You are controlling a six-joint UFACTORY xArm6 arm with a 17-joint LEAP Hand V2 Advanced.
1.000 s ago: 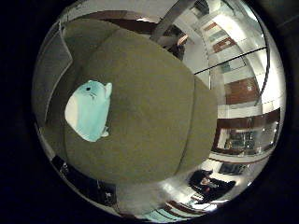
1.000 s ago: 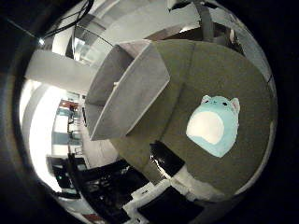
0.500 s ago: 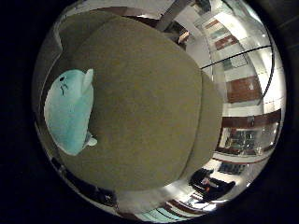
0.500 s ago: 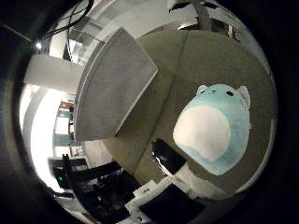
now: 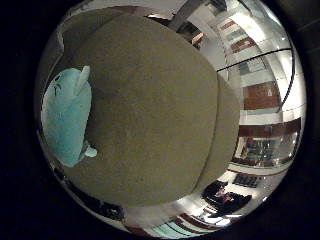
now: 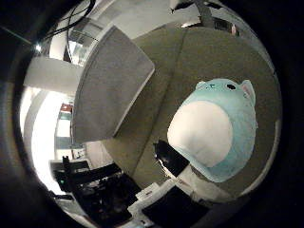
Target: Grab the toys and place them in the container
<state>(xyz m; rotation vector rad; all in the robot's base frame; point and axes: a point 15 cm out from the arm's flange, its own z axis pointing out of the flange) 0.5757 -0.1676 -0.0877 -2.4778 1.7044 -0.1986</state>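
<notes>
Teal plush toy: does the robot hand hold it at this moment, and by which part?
Cannot be told. The teal plush toy lies close under the palm on the olive surface, but only part of the robot hand shows.

Teal plush toy (image 6: pixel 216 130) on olive cushion (image 6: pixel 190 61), grey container (image 6: pixel 109 92) beside.

A teal plush toy (image 6: pixel 216 130), rounded and soft-bodied with a broad white belly patch, small pointed ears and dark dot eyes, lies on an olive-green cushioned surface (image 5: pixel 155 115). It fills a large share of the thumb-side view, close beneath the palm, belly facing the camera. The little-finger-side view shows the same toy side-on, with one ear raised and a small stubby limb at its lower end. A grey fabric container (image 6: pixel 111 90) with flat, plain walls stands on the same surface, near the toy but not touching it. Its inside is not visible.
</notes>
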